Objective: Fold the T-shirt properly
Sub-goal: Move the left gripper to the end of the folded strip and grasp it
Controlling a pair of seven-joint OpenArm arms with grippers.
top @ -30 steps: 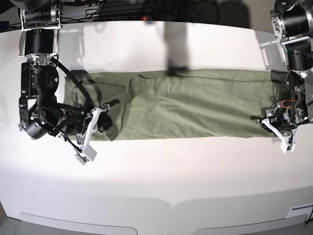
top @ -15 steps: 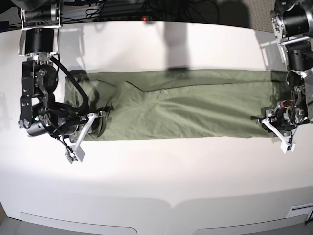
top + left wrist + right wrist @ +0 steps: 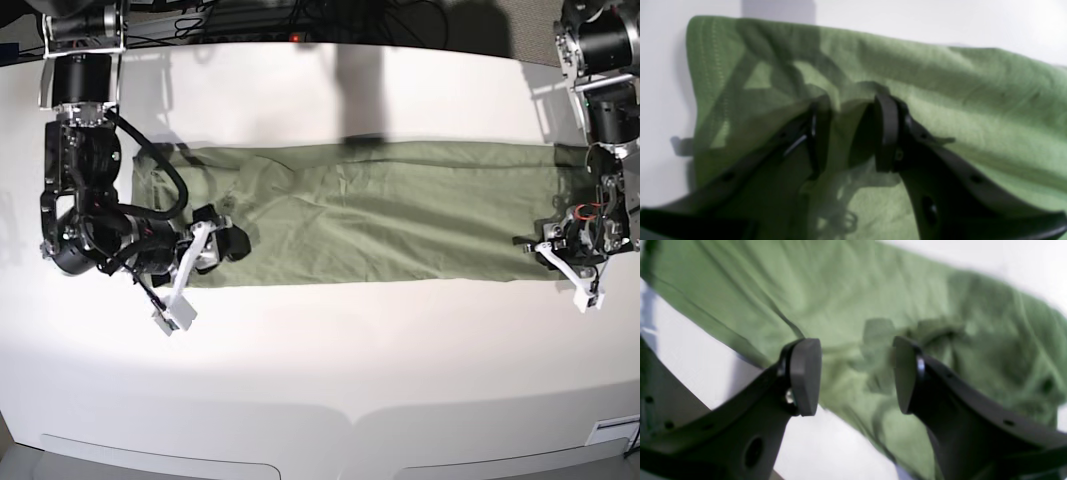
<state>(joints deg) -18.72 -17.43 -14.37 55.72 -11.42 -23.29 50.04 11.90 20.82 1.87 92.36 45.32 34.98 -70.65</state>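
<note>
The sage-green T-shirt (image 3: 380,215) lies flat as a long strip across the white table (image 3: 330,340). My right gripper (image 3: 215,237) hovers over the strip's left end. In the right wrist view the right gripper (image 3: 857,373) is open, with nothing between its pads, and the T-shirt (image 3: 873,290) lies below it. My left gripper (image 3: 537,248) sits at the strip's lower right corner. In the left wrist view the left gripper (image 3: 850,133) has its jaws apart, fingertips down on the T-shirt (image 3: 940,83), with a small ruck of cloth between them.
Cables and dark equipment (image 3: 300,15) run along the far table edge. Both arm bases stand at the far corners, one on the left (image 3: 80,60) and one on the right (image 3: 600,50). The table's front edge (image 3: 330,425) is curved.
My right gripper has opened and let go of the cloth. The raised flap at the left end has dropped flat onto the strip. The left arm has stayed still.
</note>
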